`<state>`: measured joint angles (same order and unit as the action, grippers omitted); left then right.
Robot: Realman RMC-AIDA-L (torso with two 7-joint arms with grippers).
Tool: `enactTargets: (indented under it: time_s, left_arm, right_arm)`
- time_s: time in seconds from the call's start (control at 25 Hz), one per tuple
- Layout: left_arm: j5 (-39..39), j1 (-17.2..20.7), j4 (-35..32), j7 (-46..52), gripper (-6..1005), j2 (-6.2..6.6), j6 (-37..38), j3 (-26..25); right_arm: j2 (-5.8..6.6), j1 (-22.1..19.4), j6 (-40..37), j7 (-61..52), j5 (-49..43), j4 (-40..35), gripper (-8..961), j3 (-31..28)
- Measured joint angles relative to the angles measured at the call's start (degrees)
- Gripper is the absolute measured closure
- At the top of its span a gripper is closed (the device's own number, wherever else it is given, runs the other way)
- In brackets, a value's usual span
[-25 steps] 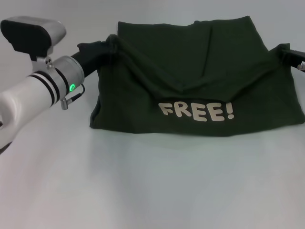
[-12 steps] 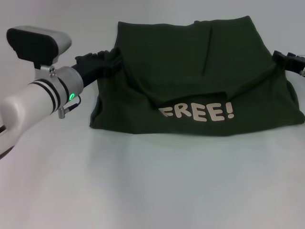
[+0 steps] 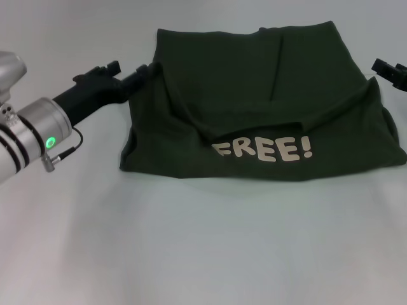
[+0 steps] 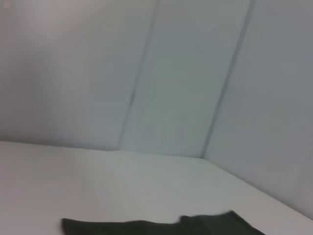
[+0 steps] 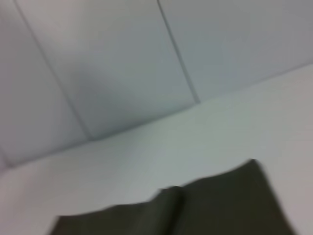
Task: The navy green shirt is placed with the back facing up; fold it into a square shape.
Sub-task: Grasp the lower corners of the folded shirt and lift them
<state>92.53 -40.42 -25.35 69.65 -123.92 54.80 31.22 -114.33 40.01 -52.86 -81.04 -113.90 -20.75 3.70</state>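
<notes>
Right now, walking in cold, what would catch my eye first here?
The dark green shirt, folded over on the white table, with pale "FREE!" lettering showing along its near edge. Next, the left gripper at the shirt's left edge, and the right gripper just off its right edge.

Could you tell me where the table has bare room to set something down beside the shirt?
The widest bare patch of table is in front of the navy green shirt, below its FREE! print. It is crowded at the shirt's sides, beside the left end effector and right end effector.
</notes>
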Motion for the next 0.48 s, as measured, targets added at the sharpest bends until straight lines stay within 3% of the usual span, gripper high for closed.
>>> enactTargets:
  time_s: [0.2, 0.48]
  left_arm:
    - [-0.05, 4.48, -4.10, 1.36, 299, -0.06, 4.46, 7.51]
    - [0.23, 8.50, -5.62, 0.63, 301, 0.01, 5.92, 10.22]
  right_arm:
    - [-0.26, -4.02, -11.19, -5.95, -0.35, -4.26, 343, 1.78]
    - [0.31, -9.25, -18.57, -16.47, -0.56, -9.75, 344, 8.78]
